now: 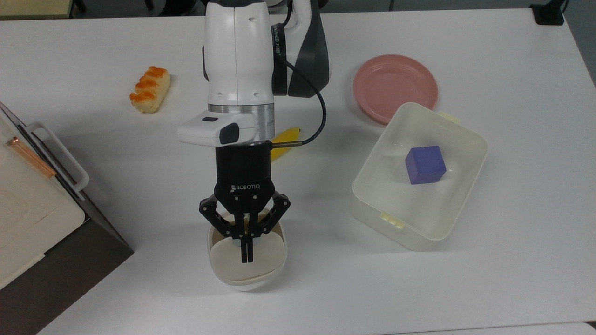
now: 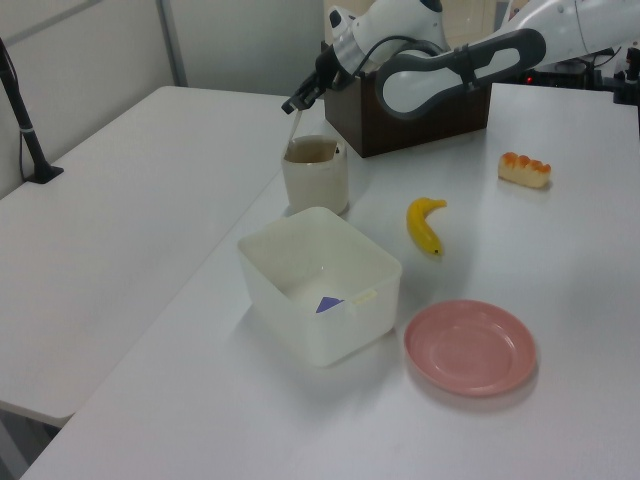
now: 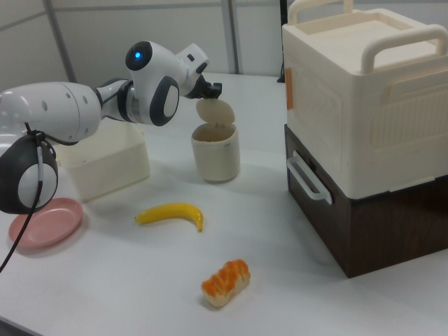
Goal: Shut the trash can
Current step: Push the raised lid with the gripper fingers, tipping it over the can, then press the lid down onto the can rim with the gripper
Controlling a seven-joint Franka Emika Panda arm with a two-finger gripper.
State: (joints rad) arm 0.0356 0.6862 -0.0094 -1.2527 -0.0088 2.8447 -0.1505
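1. The trash can (image 1: 247,260) is not the largest thing here, so it comes after the white surface (image 1: 512,70) that carries everything.
2. The white-and-brown appliance (image 3: 364,133) with a handle stands at the top view's left edge.
3. The robot arm (image 1: 240,60) reaches down over the middle of the surface.
4. A translucent tub (image 1: 419,177) sits toward the top view's right, with a purple cube (image 1: 425,164) inside it.
5. A pink plate (image 1: 395,87) lies just beyond the tub.
6. The trash can stands near the surface's front edge in the top view, between the appliance and the tub, with its beige lid (image 3: 214,112) raised and tilted over the opening.
7. The end effector (image 1: 246,260) has its fingers pressed together, with its tips at the lid.
8. A yellow banana (image 3: 171,213) lies near the can.
9. A piece of bread (image 3: 225,282) with orange topping lies well apart from the can.
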